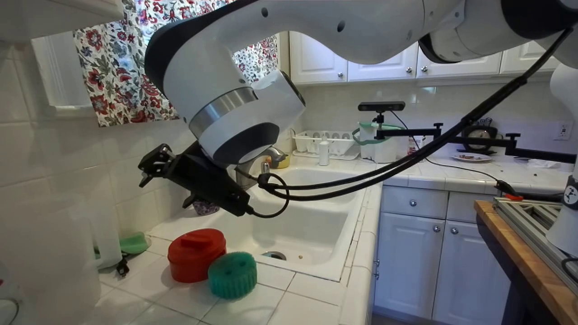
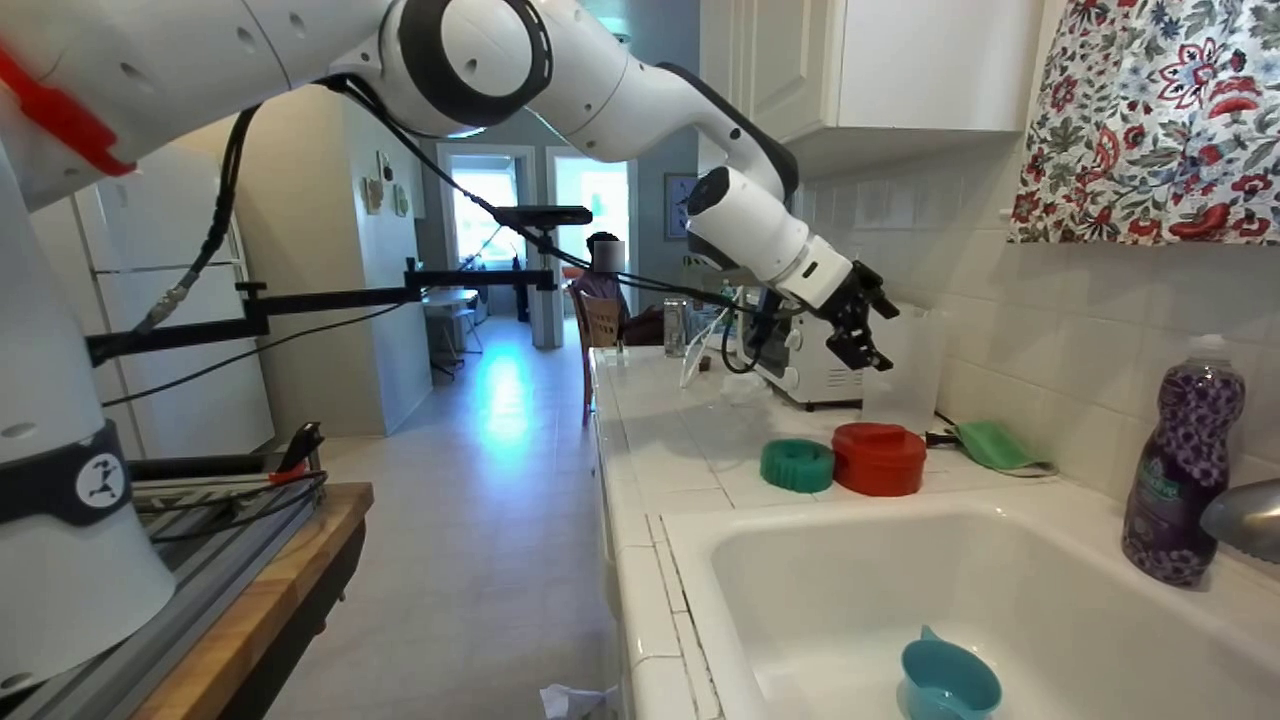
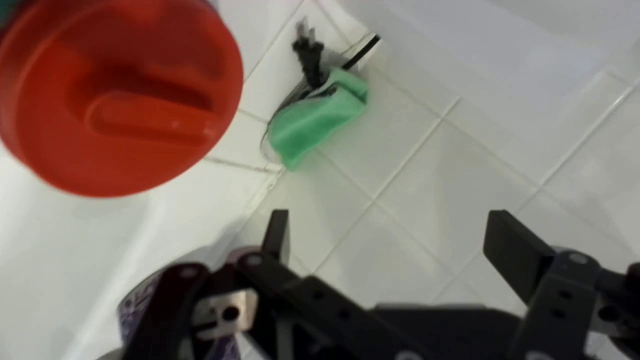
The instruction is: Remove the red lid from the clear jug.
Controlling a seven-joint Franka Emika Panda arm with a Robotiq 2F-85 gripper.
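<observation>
The red lid point(image 1: 197, 259) rests on the tiled counter at the sink's corner, standing apart from the clear jug, its raised grip on top. In an exterior view the clear jug point(image 1: 49, 266) is a blurry, whitish shape in the near left corner. It also shows in an exterior view as a translucent body point(image 2: 910, 385) behind my gripper point(image 2: 888, 338). Seen from the wrist, the lid point(image 3: 150, 125) lies at upper left, outside the jaws. My gripper point(image 3: 387, 230) is open, with bare tile beyond the gap. It hangs above the counter, higher than the lid, touching nothing visible.
A teal-green scrubber point(image 2: 797, 466) stands right beside the lid. A green cloth point(image 3: 320, 117) and black plug point(image 3: 309, 57) lie by the tiled wall. The purple soap bottle point(image 2: 1180, 470) and faucet point(image 2: 1245, 515) stand along the sink point(image 2: 850, 507), which holds a blue cup point(image 2: 950, 680).
</observation>
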